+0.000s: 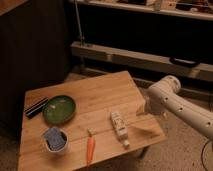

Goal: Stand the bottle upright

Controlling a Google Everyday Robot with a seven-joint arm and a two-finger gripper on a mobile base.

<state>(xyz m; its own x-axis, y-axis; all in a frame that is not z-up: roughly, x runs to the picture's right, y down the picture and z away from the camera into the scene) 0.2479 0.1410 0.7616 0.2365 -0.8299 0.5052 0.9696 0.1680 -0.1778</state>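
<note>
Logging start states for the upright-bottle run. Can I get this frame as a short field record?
bottle: lying flat on the table, cap toward the front edge
end effector: open, holding nothing, over the table's right edge, apart from the bottle
carrot: lying left of the bottle, not touching it
green plate: on the table's left half
cup: in front of the plate, grey-blue item inside
task status: bottle not yet upright
</note>
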